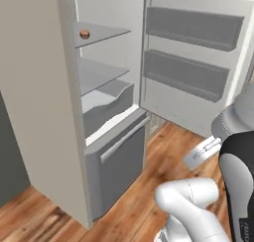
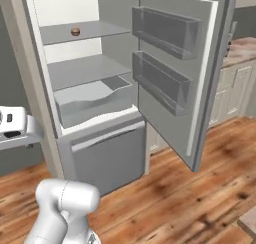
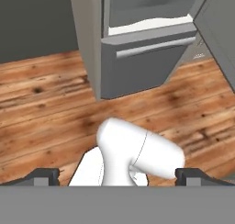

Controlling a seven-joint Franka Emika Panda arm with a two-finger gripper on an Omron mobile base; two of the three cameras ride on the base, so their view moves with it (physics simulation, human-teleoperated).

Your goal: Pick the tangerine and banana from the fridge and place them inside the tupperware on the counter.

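Item: tangerine (image 1: 85, 34), alone on top shelf (image 1: 101, 33) of open fridge (image 1: 44, 97). Pincer (image 3: 117, 176): fully spread, empty, aimed at floor (image 3: 41, 113). Risk: high reach may nudge the round fruit rolling off the shelf; banana unseen.

The left base view looks from behind the arm, on its left side. It faces forward and down at the fridge (image 1: 59, 112), which stands close, with its open door (image 1: 193, 62) on the right. The right base view looks from the other side at the same fridge (image 2: 90, 88), the same door (image 2: 175, 73) and the wood floor (image 2: 200, 188). The hand view sits low and looks down at the floor (image 3: 41, 113) and the bottom drawer (image 3: 142, 67) of the fridge.
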